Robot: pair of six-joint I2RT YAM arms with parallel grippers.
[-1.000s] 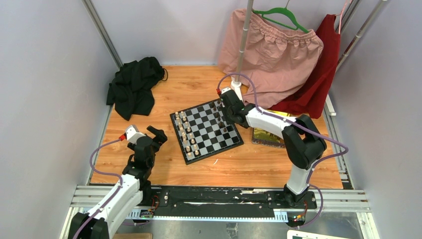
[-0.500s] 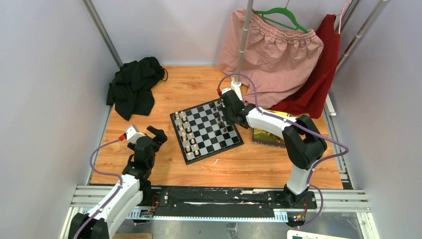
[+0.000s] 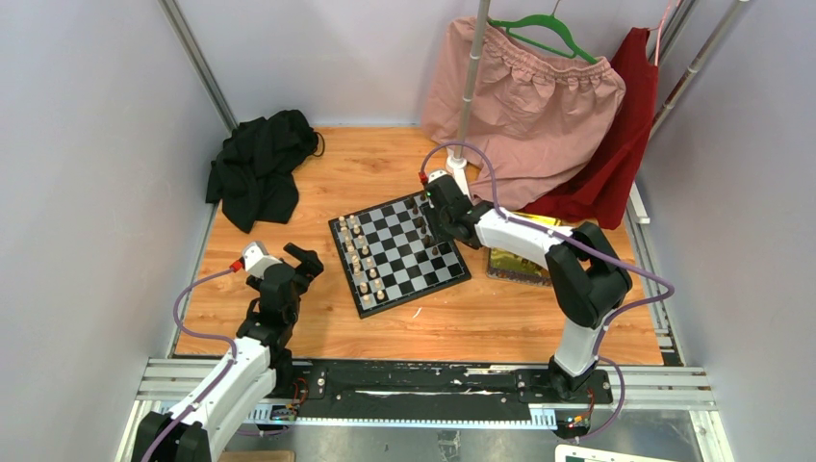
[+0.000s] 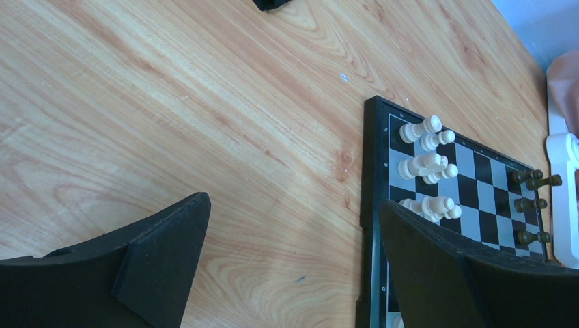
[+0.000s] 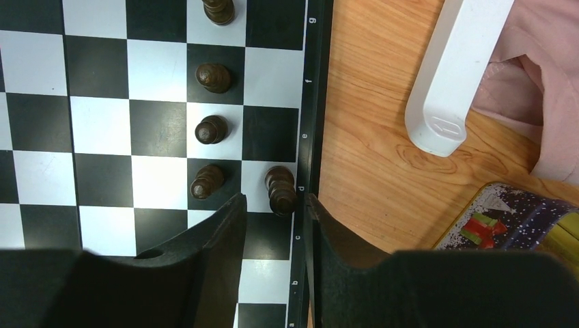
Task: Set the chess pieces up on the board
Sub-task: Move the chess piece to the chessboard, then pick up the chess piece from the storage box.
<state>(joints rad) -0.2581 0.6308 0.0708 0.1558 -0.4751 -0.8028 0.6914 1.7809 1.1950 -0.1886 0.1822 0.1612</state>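
The chequered board (image 3: 409, 262) lies mid-table. Cream-white chess pieces (image 3: 358, 255) stand along its left side and dark brown ones (image 3: 434, 250) along its right side. My right gripper (image 3: 430, 229) hovers over the board's right edge. In the right wrist view its jaws (image 5: 274, 199) stand narrowly apart, with a dark piece (image 5: 280, 191) upright on an edge square just beyond the fingertips, untouched. Several more dark pieces (image 5: 210, 130) stand in the adjacent column. My left gripper (image 3: 303, 262) is open and empty over bare wood left of the board (image 4: 374, 171); white pieces (image 4: 427, 164) show beyond it.
A black cloth (image 3: 260, 168) lies at the back left. Pink (image 3: 539, 106) and red (image 3: 616, 164) garments hang on a stand whose white foot (image 5: 454, 75) sits just off the board's right edge. A yellow tin (image 3: 520, 260) lies right of the board.
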